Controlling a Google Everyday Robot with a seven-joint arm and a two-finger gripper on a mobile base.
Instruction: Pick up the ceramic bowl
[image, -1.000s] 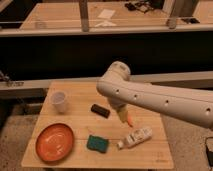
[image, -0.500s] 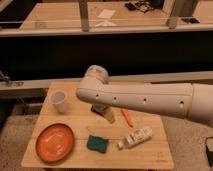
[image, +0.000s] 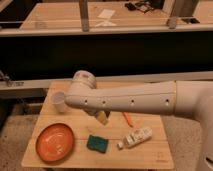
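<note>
Wooden table (image: 150, 156) in lower half of view, carrying six loose items, one a dark block hidden under the arm. Ceramic bowl (image: 55, 142): orange, round, shallow, sits upright and flat on the table at about 8 o'clock from the table centre, close to the front-left corner, nothing inside it or touching it. White cup (image: 59, 101) stands upright at about 10 o'clock, near the back-left edge, apart from the bowl and directly at 12 o'clock from it. Green sponge (image: 97, 144) lies at about 6 o'clock from centre, just at 3 o'clock of the bowl, with a gap between them. White bottle (image: 136, 137) lies on its side at about 4 o'clock, slanted. Thin orange stick-like item (image: 128, 119) lies at 12 o'clock of the bottle, partly under the arm. White arm (image: 135, 100) reaches in from 3 o'clock and spans the table's middle. End effector (image: 102, 117) hangs below the arm over the table centre, at about 1 o'clock from the bowl and apart from it; mostly hidden by the arm, so cannot tell whether spread or pressed together. It holds nothing visible.
</note>
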